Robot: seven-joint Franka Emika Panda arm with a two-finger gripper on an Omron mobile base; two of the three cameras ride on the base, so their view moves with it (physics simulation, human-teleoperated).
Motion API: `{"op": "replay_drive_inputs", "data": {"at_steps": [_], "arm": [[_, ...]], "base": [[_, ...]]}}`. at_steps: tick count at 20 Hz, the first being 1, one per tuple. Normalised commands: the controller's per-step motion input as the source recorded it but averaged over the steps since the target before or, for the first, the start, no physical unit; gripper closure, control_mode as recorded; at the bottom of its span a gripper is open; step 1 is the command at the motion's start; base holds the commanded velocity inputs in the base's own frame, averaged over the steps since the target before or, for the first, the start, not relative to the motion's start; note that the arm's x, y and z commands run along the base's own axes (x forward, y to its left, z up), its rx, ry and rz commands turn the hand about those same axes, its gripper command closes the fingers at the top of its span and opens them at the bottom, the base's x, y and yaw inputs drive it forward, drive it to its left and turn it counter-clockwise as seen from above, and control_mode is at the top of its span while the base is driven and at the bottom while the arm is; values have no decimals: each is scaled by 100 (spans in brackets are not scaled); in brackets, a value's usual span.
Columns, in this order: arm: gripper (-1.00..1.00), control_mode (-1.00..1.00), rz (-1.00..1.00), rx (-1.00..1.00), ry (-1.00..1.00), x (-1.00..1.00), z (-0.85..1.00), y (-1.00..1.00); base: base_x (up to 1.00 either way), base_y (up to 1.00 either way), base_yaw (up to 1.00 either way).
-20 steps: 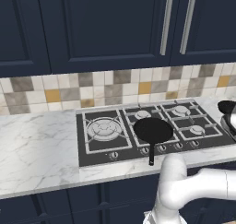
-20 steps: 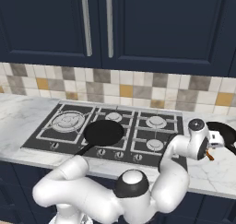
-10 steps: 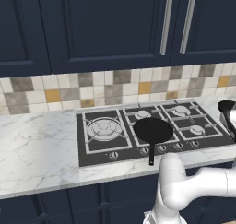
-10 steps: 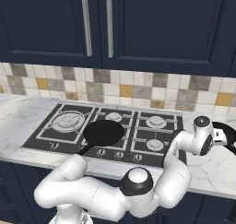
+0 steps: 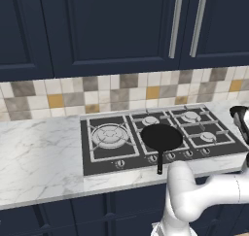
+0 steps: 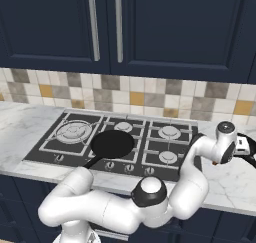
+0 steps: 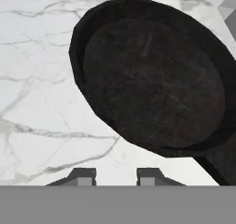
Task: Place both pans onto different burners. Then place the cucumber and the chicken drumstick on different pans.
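Cooktop: we find the black cooktop [image 5: 97, 158] set into the white marble counter [image 5: 39, 152], below the tiled backsplash [image 5: 73, 96] and the dark blue cabinets [image 5: 97, 31].
Burners: we count 1 large ring [image 5: 111, 134] at the 9 o'clock end of the cooktop. Smaller rings lie toward 3 o'clock, among them the rear ring [image 5: 190, 116].
Pan 1: we see 1 black pan [image 5: 161, 137] sitting flat on the grate at the front middle of the cooktop. Its handle [image 5: 159, 166] points to 6 o'clock, out over the knobs and the front edge. The right base view shows the same pan [image 6: 112, 143] with its handle running toward 7 o'clock.
Pan 2: the second pan [image 7: 152, 80] lies off the cooktop on bare marble [image 7: 37, 80]. In the hand view it spreads from 12 o'clock round to 3 o'clock, and its handle [image 7: 221, 165] leaves at 4 o'clock. The pan is empty.
Arm: the white arm [image 6: 200, 152] reaches to the 3 o'clock side, past the end of the cooktop.
Gripper: the gripper [image 7: 116, 174] hangs above the counter just beside the rim of pan 2. Its 2 fingertips [image 7: 83, 174] stand narrow, with bare marble showing in the small gap. We see that they clamp nothing.
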Motion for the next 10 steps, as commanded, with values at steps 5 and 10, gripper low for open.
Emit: {"op": "replay_drive_inputs", "data": {"at_steps": [5,10], "arm": [[100,-100,0,-8,-1,0,42,49],[100,-100,0,-1,-1,0,8,78]], "base": [[0,0,0],[0,0,0]]}}
